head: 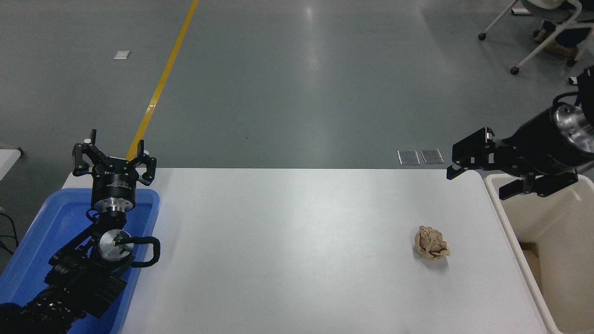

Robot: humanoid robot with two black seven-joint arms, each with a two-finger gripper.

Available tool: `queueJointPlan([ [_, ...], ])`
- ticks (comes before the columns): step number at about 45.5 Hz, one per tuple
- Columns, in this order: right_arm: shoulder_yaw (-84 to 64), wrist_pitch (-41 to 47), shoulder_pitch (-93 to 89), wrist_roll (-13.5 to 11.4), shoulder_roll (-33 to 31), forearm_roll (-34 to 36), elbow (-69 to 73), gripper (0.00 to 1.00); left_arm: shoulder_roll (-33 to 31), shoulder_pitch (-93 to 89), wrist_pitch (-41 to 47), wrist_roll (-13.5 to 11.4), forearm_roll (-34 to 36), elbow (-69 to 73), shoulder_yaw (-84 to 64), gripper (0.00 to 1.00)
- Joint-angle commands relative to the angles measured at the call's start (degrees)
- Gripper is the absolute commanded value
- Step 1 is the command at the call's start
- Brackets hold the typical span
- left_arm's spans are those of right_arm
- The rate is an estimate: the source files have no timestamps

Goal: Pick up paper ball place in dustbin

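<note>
Right claw (478, 174) hung in the air at the far right corner of the desk (287, 241), with its black fingers spread wide and nothing in them. It pointed mostly down, and part of it was over the far end of the cream dustbin (510, 232). That bin stood just beside the right edge of the desk. The tan paper ball (431, 243) lay on the desk, near the right side, touching nothing else. From the right claw, the ball was nearer to the robot and a little to the left, and lower down. So I think the claw would need to come back toward the robot and go down to reach it. The ball was lumpy and roundish, with no clear long side, so any way of pinching looked fine. The left claw (113, 160) was far away, parked over the blue tray (28, 260) at the left, fingers open too. The right arm was much nearer, so it looked like the one for the job.
</note>
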Motion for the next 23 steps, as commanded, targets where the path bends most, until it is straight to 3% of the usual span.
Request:
queueJointPlan([
  [1, 1.5, -10.5, -13.0, -0.1, 4.1, -0.2, -3.7, 1.0, 0.0, 0.0, 0.0, 0.0, 0.0, 0.0, 0.0, 0.99],
  [23, 18.2, -21.3, -41.9, 0.0, 7.5, -9.1, -17.0, 1.0, 0.0, 0.0, 0.0, 0.0, 0.0, 0.0, 0.1, 0.99],
])
